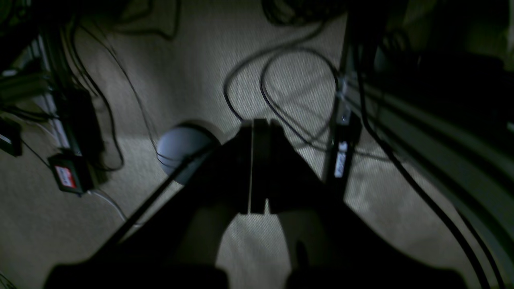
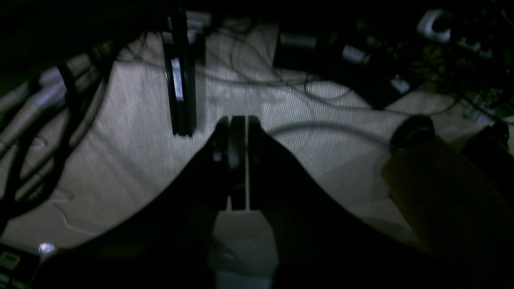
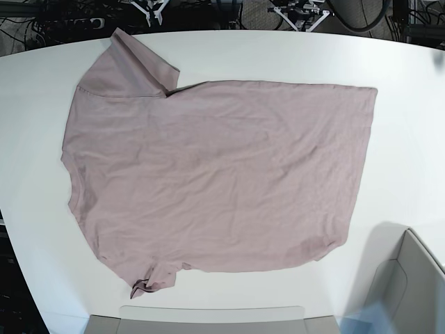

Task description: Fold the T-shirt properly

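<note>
Left gripper (image 1: 257, 168) and right gripper (image 2: 237, 160) hang clenched on nothing, off the table (image 3: 410, 104) — no fold begun. The T-shirt (image 3: 215, 174) lies spread flat, mid-table; next — grasping a far-left sleeve.

Right hand (image 2: 237, 160) pressed shut, hanging over pale carpet (image 2: 132, 152), dark cables (image 2: 36, 168) trailing left, gloom all around

T-shirt (image 3: 215, 174) collar: at the shirt's left edge, and one sleeve at 7 o'clock is bunched up.
Grey box (image 3: 410, 285) at 5 o'clock: cut off by the edge.
Wrist pictures: very dark and blurry (only floor and wires show).
</note>
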